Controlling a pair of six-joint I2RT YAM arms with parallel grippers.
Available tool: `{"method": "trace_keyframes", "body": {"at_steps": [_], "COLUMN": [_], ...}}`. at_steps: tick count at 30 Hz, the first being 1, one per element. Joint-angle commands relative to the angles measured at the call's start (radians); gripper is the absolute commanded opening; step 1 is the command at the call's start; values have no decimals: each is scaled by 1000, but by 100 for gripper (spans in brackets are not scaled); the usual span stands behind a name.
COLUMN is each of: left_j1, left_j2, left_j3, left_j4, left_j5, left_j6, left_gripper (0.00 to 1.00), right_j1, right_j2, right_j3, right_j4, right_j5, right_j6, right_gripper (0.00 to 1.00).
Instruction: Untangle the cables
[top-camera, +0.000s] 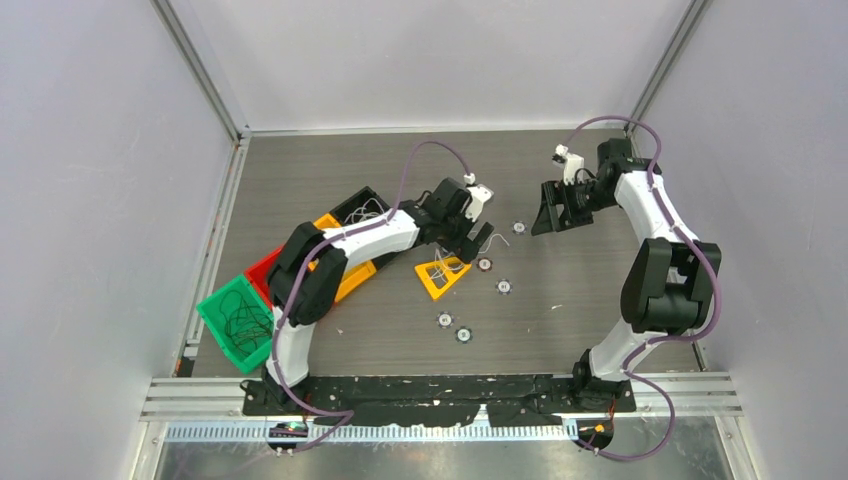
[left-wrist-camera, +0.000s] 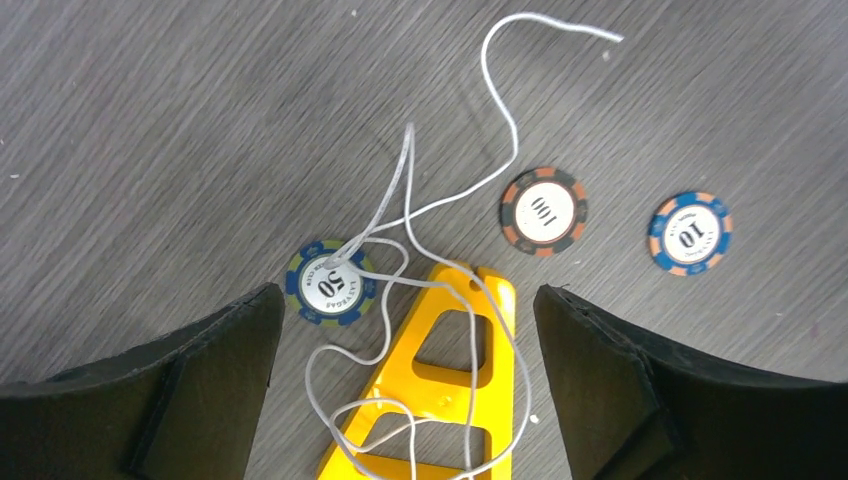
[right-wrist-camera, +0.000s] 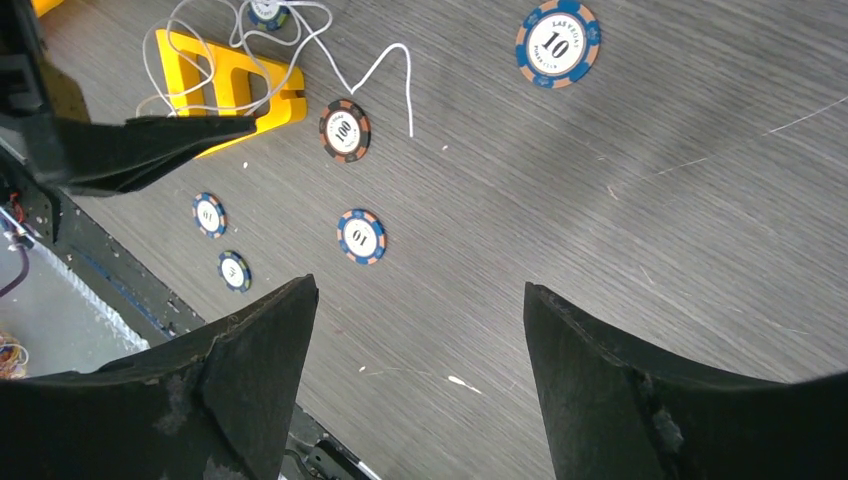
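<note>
A thin white cable (left-wrist-camera: 484, 62) lies in loose loops over a yellow triangular frame (left-wrist-camera: 440, 385) and a "50" chip (left-wrist-camera: 330, 282); one free end curls away across the table. My left gripper (left-wrist-camera: 405, 300) is open and empty, hovering over these loops with a finger on either side. From above, the left gripper (top-camera: 478, 240) is just beyond the frame (top-camera: 440, 277). My right gripper (top-camera: 550, 213) is open and empty, raised over bare table to the right. Its own view (right-wrist-camera: 418, 290) shows the cable (right-wrist-camera: 409, 90) and the frame (right-wrist-camera: 225, 85) far off.
Poker chips lie scattered: a "100" (left-wrist-camera: 543, 210), a "10" (left-wrist-camera: 689, 233) and others (top-camera: 464, 334). At the left stand a green bin (top-camera: 215, 325) with black wires, a red bin (top-camera: 262, 270), an orange bin (top-camera: 352, 282) and a black bin (top-camera: 352, 205) with white wires.
</note>
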Motion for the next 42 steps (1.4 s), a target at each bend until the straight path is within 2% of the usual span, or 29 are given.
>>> {"method": "trace_keyframes", "body": {"at_steps": [1, 4, 11, 13, 18, 19, 28, 31, 37, 42], "left_j1": [-9, -7, -2, 2, 18, 21, 71, 142, 317, 418], "left_j2": [37, 61, 137, 135, 101, 89, -226, -287, -316, -303], "left_j3": [46, 62, 170, 180, 212, 224, 302, 323, 299, 216], "left_j4": [-49, -45, -96, -94, -132, -145, -257, -318, -354, -337], "left_j5": [-21, 19, 63, 72, 137, 150, 298, 434, 750, 895], "left_j6": [38, 51, 67, 60, 58, 60, 127, 153, 197, 320], "left_gripper": [91, 78, 56, 44, 4, 0, 0, 0, 0, 0], "right_j1": [-19, -30, -51, -56, -59, -59, -60, -59, -59, -58], "right_j2": [-19, -5, 7, 8, 12, 14, -7, -10, -13, -3], "right_j3": [43, 53, 60, 63, 69, 71, 74, 73, 78, 87], "right_j4": [-44, -61, -85, -92, -97, -98, -106, -106, -106, -106], "right_j5": [-52, -63, -74, -78, -86, -91, -114, -128, -142, -145], "right_j6": [-36, -43, -50, -52, -47, -45, -27, -16, 3, 16], "right_gripper": [82, 81, 79, 78, 77, 76, 74, 73, 73, 73]}}
